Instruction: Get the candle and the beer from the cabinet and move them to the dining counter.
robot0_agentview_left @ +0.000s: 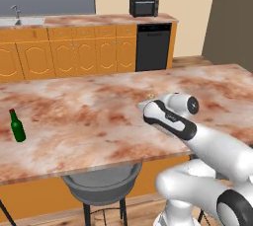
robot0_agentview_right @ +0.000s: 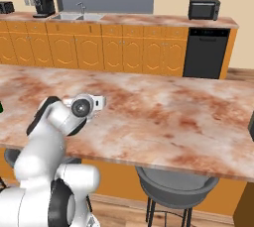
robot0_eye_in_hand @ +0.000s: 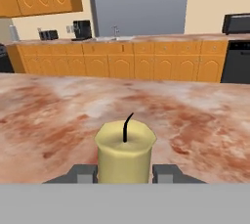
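Reaching low over dining counter [robot0_agentview_left: 99,116], claw [robot0_eye_in_hand: 125,173] clasping candle [robot0_eye_in_hand: 125,153]

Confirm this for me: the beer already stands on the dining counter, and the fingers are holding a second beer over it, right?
Not quite. The beer does stand on the dining counter, but the fingers hold the candle over it, not a second beer. The hand view shows the pale candle with its dark wick between them.

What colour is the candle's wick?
Black, a thin curved strand rising from the pale cream-yellow candle. Hand view shows it best.
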